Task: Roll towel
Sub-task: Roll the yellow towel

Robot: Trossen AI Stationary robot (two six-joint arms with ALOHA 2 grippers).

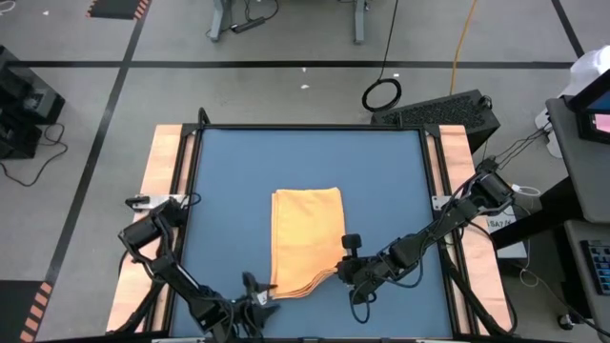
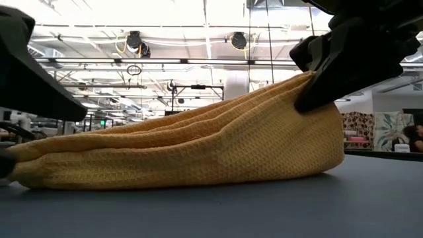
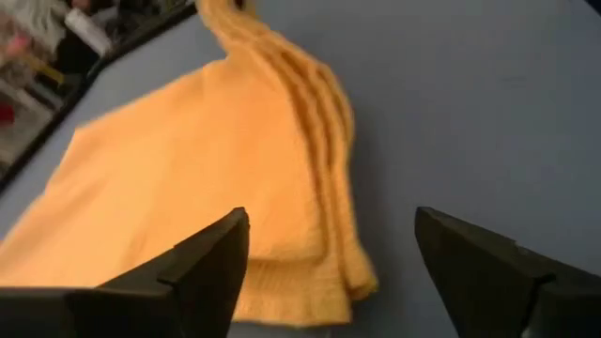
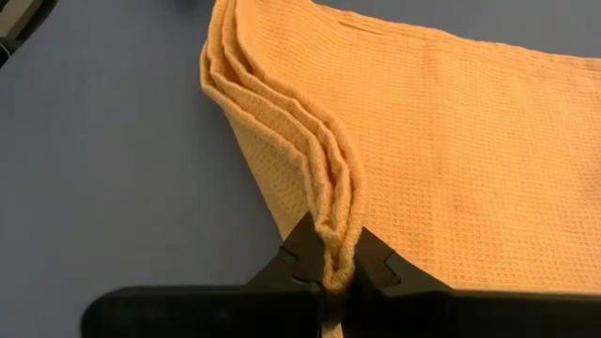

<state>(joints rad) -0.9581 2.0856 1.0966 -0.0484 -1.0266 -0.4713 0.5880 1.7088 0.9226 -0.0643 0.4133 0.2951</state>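
Observation:
The orange-yellow towel (image 1: 307,238) lies folded in several layers on the middle of the blue table top (image 1: 238,162). Its near right corner is raised off the table, and my right gripper (image 4: 336,268) is shut on that corner; the low view shows the same gripper (image 2: 317,92) from the side. My left gripper (image 3: 329,253) is open at the towel's near left corner (image 3: 352,277). Its two fingers stand on either side of that corner, and no touch shows. From above, this gripper (image 1: 262,291) sits at the near edge. My right gripper pinches the towel's near right corner (image 4: 331,246) between its two fingers, several layer edges together. The fingers come slanting down from the table's right. The corner (image 2: 301,82) is lifted clear, while the rest of the towel slopes down and lies on the table.
Bare blue table top surrounds the towel on its far, left and right sides. Wooden strips (image 1: 162,162) and black rails run along the table's left and right edges. Both arms reach in from about midway along these edges.

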